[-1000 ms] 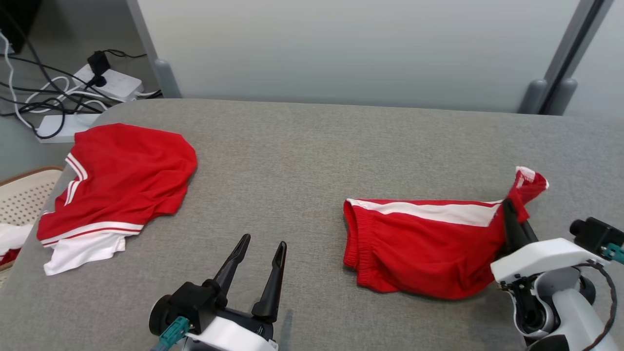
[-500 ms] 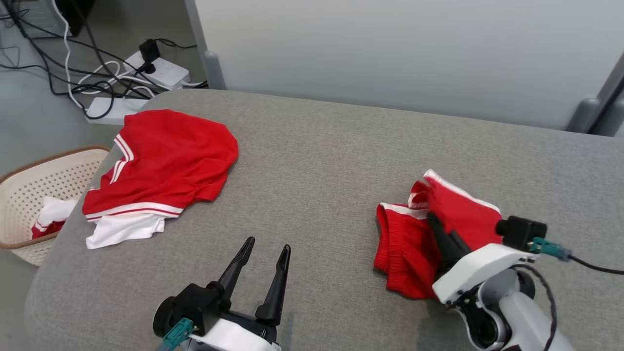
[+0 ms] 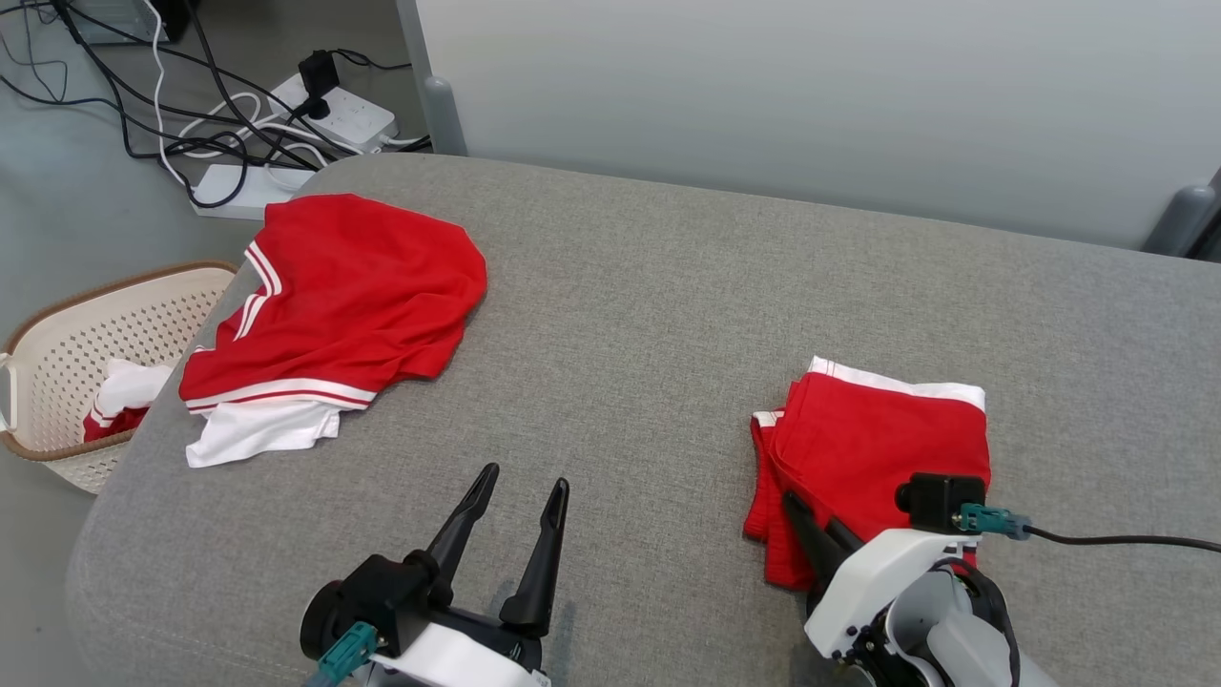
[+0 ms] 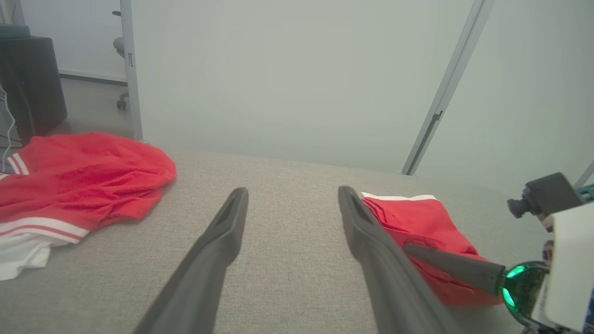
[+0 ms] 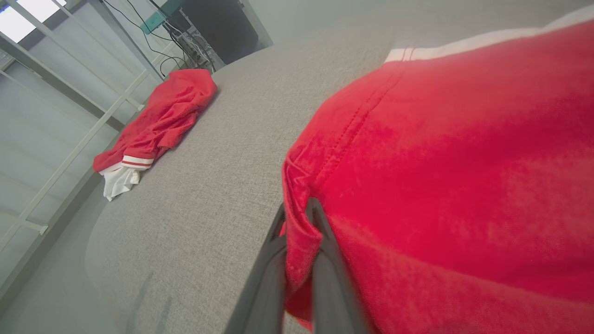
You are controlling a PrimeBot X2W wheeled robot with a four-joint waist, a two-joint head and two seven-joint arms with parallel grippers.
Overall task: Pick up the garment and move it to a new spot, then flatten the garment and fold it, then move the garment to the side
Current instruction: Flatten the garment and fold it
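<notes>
The garment, red shorts (image 3: 878, 434) with a white stripe along the far edge, lies folded in a compact rectangle on the right of the grey table (image 3: 649, 277). My right gripper (image 3: 809, 513) is low at its near left corner, shut on a fold of the red hem; the right wrist view shows the fabric (image 5: 441, 162) pinched between the fingers (image 5: 297, 211). My left gripper (image 3: 525, 477) hovers open over bare table at the near middle, holding nothing. From the left wrist view, the open fingers (image 4: 292, 191) frame the table with the shorts (image 4: 413, 218) to their right.
A second red and white garment (image 3: 343, 296) lies crumpled at the table's far left corner. Beside that edge on the floor stands a cream perforated basket (image 3: 57, 329) with cloth in it. Power strips and cables (image 3: 324, 105) lie behind, and a pale wall backs the table.
The head camera has shifted. My right gripper carried the shorts' right end over to the left and down, so the shorts went from spread out to folded in half. The left gripper moved a little to the left.
</notes>
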